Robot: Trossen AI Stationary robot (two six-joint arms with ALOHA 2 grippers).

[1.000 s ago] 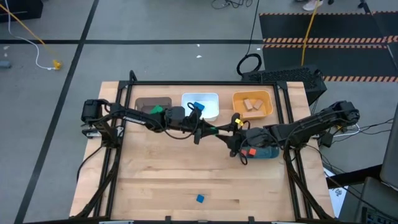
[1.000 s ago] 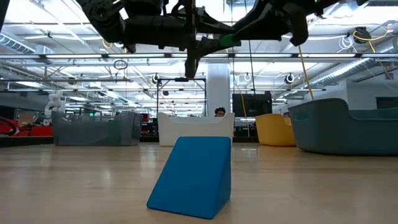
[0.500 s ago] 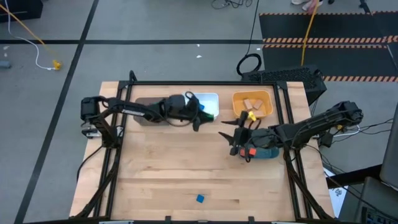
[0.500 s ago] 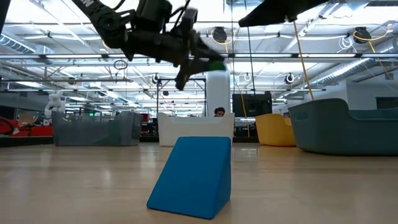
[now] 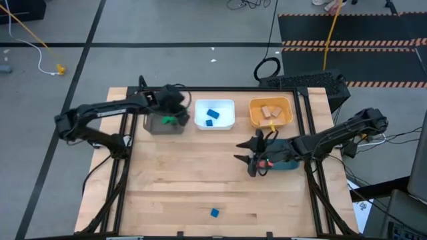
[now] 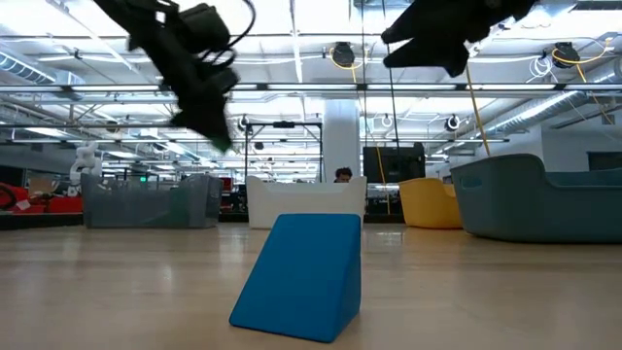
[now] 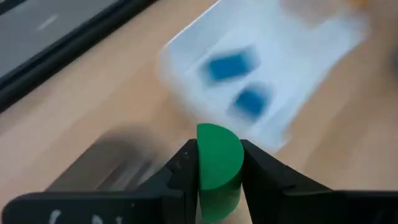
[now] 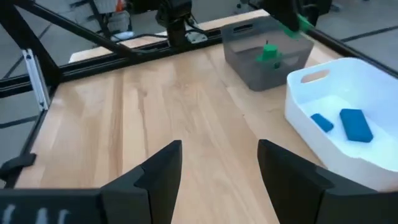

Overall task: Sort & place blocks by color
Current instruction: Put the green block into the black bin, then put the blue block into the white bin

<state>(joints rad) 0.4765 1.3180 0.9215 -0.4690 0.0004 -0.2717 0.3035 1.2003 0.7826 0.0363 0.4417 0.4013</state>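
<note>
My left gripper (image 5: 175, 120) hangs over the brown bin (image 5: 155, 125) at the table's far left, shut on a green block (image 7: 217, 158) with a rounded side. The right wrist view shows another green block (image 8: 268, 52) lying inside that bin. My right gripper (image 5: 245, 159) is open above the table's middle right, beside the teal bin (image 5: 288, 163), touching nothing. Two blue blocks (image 5: 213, 115) lie in the white bin (image 5: 228, 123). Pale wood blocks (image 5: 269, 111) lie in the orange bin (image 5: 288, 120). A blue wedge block (image 5: 214, 213) rests flat on the table near its near edge. My left gripper pinches the green block between its two fingers (image 7: 184, 171) by its flat side and its rounded side, one end standing beyond the fingertips. The block is lifted clear, above the brown bin.
The bins stand in a row along the far edge, the teal one nearer, at the right. A red block (image 5: 269, 163) shows at the teal bin under my right arm. A black frame rail (image 8: 37, 81) borders the table. Bare wood lies between the bins and the blue wedge.
My left gripper has carried the green block from the table's middle, close to my right gripper, toward the far left edge, past the white bin to above the brown bin. My right gripper has opened wider and drifted slightly toward the near edge.
</note>
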